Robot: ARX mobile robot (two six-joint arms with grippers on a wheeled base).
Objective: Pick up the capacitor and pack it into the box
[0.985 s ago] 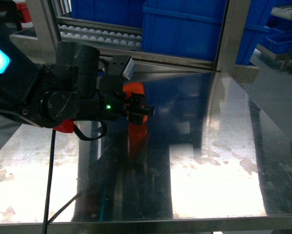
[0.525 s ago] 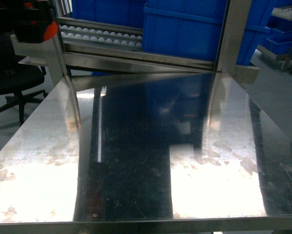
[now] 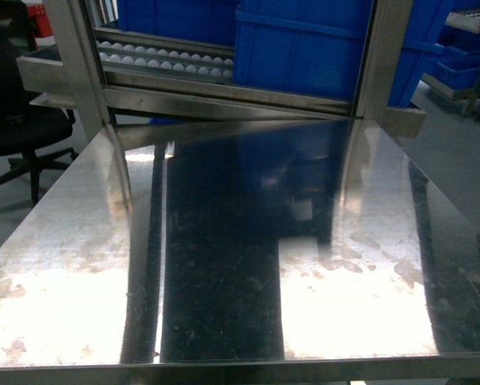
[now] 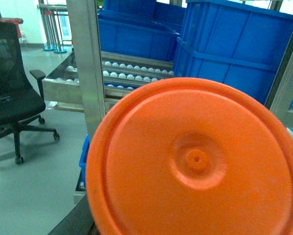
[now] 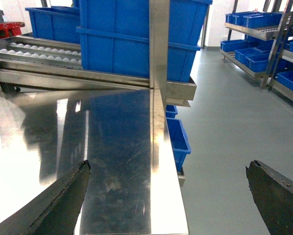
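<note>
The box does not show in any view. In the head view the steel table (image 3: 223, 265) carries nothing and neither gripper appears. The capacitor, a round orange plastic disc (image 4: 197, 161) with a small centre nub, fills most of the left wrist view and hides the left jaws. My right gripper (image 5: 168, 165) is open over the table's right edge, its dark fingers (image 5: 63, 200) spread wide with nothing between them.
Large blue bins (image 3: 304, 48) stand on a roller conveyor (image 3: 167, 58) behind the table, framed by steel posts (image 3: 380, 56). A black office chair (image 3: 19, 120) is at the left. More blue bins (image 5: 178, 137) sit low beside the table's right edge, with shelving (image 5: 263, 34) beyond.
The left arm, which hung over the table's left middle one second ago, has lifted away to the upper left and left the head view.
</note>
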